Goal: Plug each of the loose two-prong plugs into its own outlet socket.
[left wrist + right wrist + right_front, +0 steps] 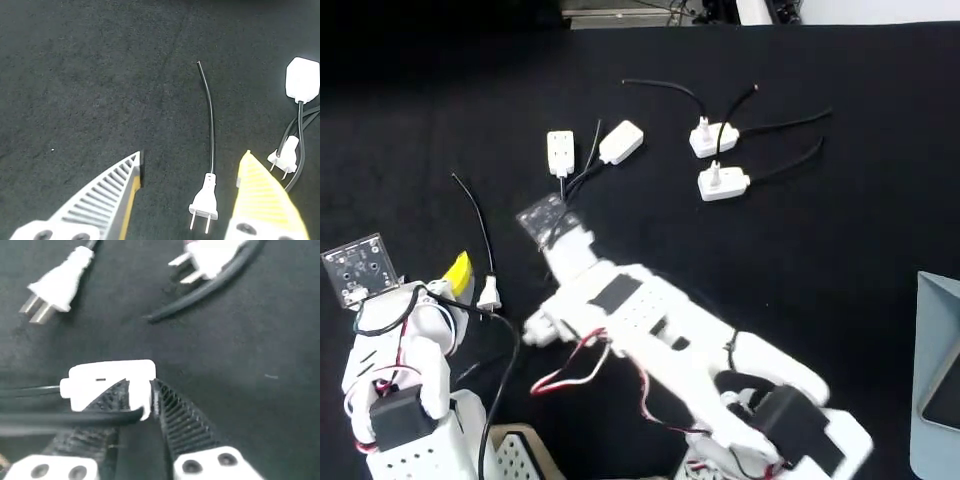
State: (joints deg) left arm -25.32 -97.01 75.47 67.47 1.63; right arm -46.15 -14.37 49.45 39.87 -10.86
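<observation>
My left gripper (193, 154) is open low over the black table. A loose white two-prong plug (204, 201) lies between its grey and yellow fingers (260, 195), its black cord running away from me. In the high view this plug (488, 293) lies beside the yellow finger (460, 271). A second small plug (283, 160) lies by cables beyond the yellow finger. My right gripper (142, 386) has its dark fingers pinched on the end of a white outlet socket (105, 380). Two more plugs (57, 284) (212, 257) lie past it.
Two white sockets (560, 150) (621, 142) lie at the table's middle back, their cords running toward the right arm (630, 305). Two white corded pieces (711, 138) (723, 183) sit farther right. A grey tray (935, 370) stands at the right edge.
</observation>
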